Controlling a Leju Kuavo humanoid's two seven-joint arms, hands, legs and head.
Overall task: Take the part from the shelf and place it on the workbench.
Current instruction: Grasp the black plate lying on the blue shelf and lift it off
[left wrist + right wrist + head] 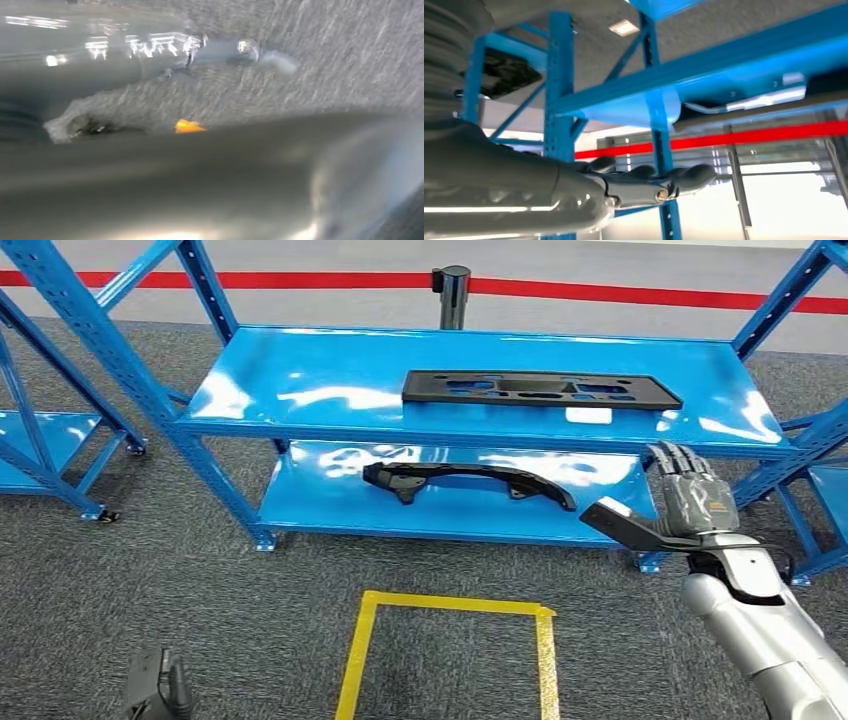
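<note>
A flat black plate (541, 389) with several cut-outs is laid lengthwise on the top level of the blue shelf (300, 390), beyond and left of the raised right hand (690, 495). A curved black arm-shaped part (468, 481) is laid flat on the lower level, just left of that hand, untouched.

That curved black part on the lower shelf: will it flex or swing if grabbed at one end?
The curved black part looks like rigid moulding, so probably stiff. Being long and thin, it would likely swing if held at one end. The glossy lower shelf may let it slide.
</note>
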